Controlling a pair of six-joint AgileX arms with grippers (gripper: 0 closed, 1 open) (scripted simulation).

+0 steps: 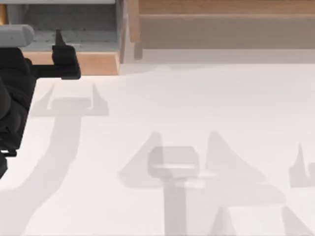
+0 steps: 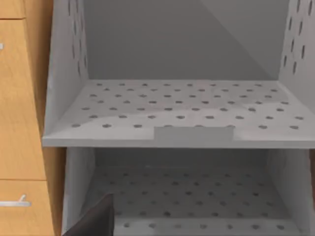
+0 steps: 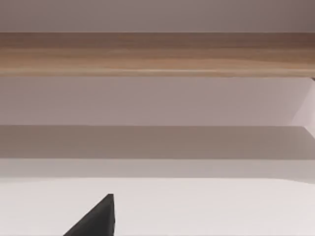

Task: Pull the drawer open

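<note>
The drawer (image 1: 93,63) sits at the table's far left, showing its light orange-tan front board and a grey inside (image 1: 86,27). My left gripper (image 1: 37,42) hangs over the front board and is open. One finger (image 1: 59,37) reaches past the board into the grey inside, and the other is hidden under the arm's grey link. In the left wrist view a dark fingertip (image 2: 101,219) stands before the perforated grey drawer floor (image 2: 197,196), under a grey shelf (image 2: 177,105). My right gripper (image 3: 197,231) is parked over bare table, open, with one finger (image 3: 98,219) in view.
A much wider wooden unit (image 1: 226,29) with a brownish-grey face runs along the back right. In the left wrist view a wooden cabinet (image 2: 19,98) with metal handles stands beside the grey drawer. The white table (image 1: 197,98) stretches in front, crossed by arm shadows.
</note>
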